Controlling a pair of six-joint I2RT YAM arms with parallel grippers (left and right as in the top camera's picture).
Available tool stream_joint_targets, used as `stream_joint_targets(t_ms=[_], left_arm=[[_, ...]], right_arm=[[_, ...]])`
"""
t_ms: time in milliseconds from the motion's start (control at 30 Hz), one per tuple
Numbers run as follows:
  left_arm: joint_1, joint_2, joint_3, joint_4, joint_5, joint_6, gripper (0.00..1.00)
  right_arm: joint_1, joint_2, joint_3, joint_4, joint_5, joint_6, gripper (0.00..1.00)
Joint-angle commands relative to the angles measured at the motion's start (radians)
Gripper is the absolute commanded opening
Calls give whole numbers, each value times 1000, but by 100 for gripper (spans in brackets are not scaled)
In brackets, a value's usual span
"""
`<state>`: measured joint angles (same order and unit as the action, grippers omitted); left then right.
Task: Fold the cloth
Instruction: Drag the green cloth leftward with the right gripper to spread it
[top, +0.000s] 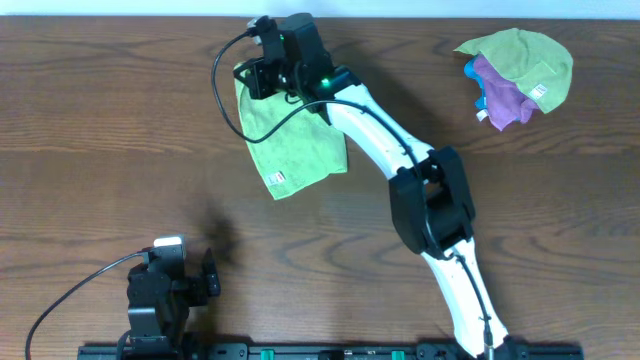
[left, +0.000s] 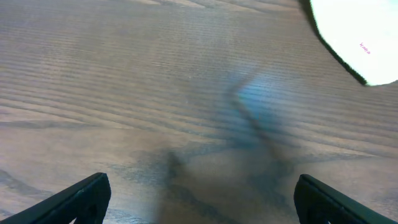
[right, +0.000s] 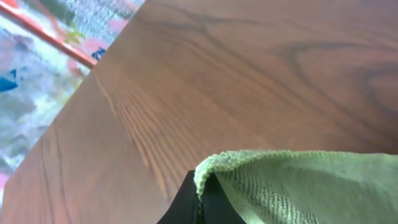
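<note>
Apparently cloth between right jaws.

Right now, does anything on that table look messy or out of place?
Yes. At the far right of the table a crumpled heap of cloths, green over purple and blue, lies unfolded. The green cloth near the middle lies askew to the table's edges, one corner pinched in the right tool.

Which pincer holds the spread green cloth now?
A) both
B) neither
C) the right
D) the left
C: in the right wrist view the right pincer is shut on an edge of the spread green cloth, while the left pincer hangs open over the table.
</note>
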<state>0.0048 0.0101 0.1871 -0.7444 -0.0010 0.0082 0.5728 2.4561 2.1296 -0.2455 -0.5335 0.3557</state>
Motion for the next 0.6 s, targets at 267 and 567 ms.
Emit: stream_joint_targets(t_ms=[267, 567], left_arm=[[0, -6, -22, -13, -10, 15, 95], [0, -6, -22, -13, -10, 15, 95]], right_arm=[[-179, -159, 51, -458, 203, -192, 1], [-440, -368, 51, -914, 628, -268, 19]])
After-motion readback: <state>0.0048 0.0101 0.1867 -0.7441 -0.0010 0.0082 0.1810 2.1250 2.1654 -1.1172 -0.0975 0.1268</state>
